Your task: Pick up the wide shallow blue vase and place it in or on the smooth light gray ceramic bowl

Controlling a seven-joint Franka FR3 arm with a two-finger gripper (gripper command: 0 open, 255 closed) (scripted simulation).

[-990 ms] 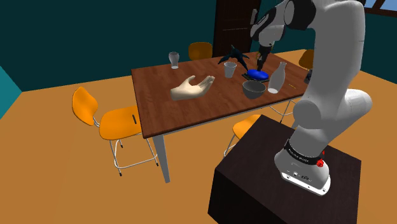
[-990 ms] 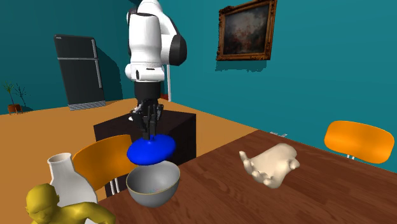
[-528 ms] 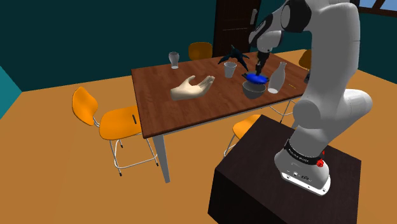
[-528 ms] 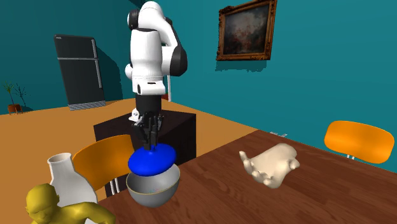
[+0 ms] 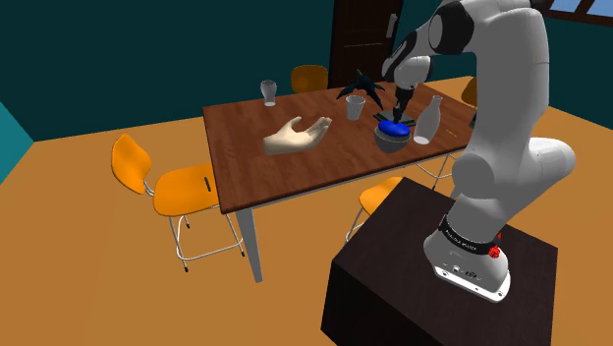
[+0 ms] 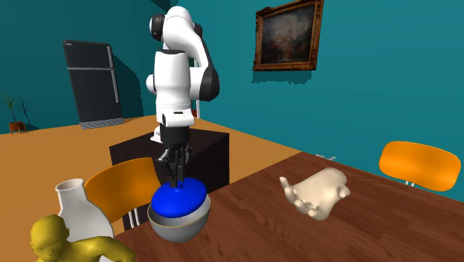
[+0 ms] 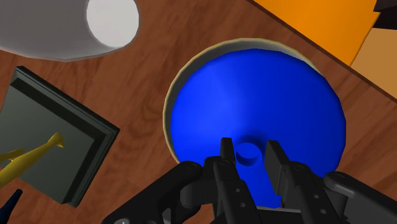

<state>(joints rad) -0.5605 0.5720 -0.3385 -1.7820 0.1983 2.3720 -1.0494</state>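
blue vase [image 6: 178, 201]: sitting in gray bowl [image 6: 181, 228] | claw [image 6: 177, 181]: pointing down, tips at vase top | bowl: on wooden table [image 6: 372, 234]

Shoulder view: from high beside and behind the stand [image 5: 393, 295], looking down over the whole table [image 5: 255, 172] from well back. Second exterior view: low and close at the table's far side, facing the arm [image 6: 177, 82]. Wrist view: from the hand [image 7: 250, 149], straight down, very near. All three share the bowl [image 6: 178, 225] and vase [image 6: 177, 199].
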